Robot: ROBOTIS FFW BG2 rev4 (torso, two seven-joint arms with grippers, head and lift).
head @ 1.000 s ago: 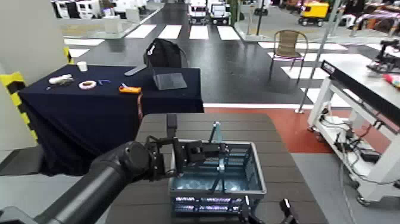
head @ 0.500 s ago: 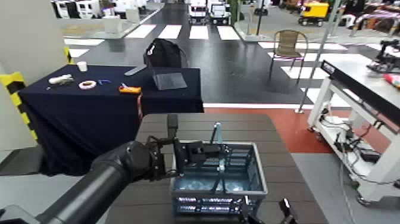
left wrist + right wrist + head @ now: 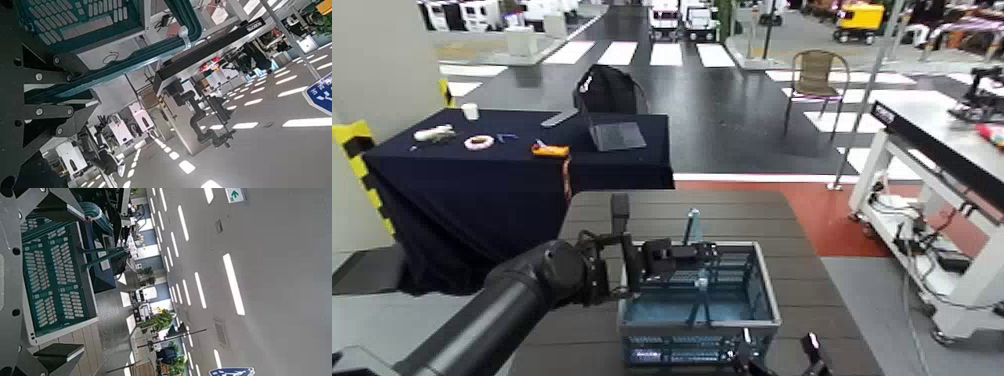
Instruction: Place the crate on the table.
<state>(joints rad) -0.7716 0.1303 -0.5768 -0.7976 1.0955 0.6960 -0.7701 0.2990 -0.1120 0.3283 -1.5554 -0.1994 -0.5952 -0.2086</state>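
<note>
The blue-grey crate [image 3: 698,302] is over the near half of the dark brown slatted table [image 3: 672,208]; I cannot tell whether its base touches the top. Its thin light-blue handle [image 3: 690,232] stands up over it. My left gripper [image 3: 662,260] reaches in over the crate's left rim and has begun to open around the handle. The left wrist view shows the handle bar [image 3: 117,69] running out from that gripper [image 3: 35,98], with the lattice wall [image 3: 74,16] behind. My right gripper [image 3: 777,350] is open, low at the crate's near right corner. The right wrist view shows the crate's slotted side [image 3: 51,274].
A navy-draped table [image 3: 452,200] with a laptop [image 3: 615,134] and small items stands at the far left. A white-framed workbench [image 3: 932,130] is on the right. A chair [image 3: 817,72] stands on the floor beyond. The table's far half is bare slats.
The crate has hardly moved. The handle's top has shifted a little left. The right gripper has stayed put.
</note>
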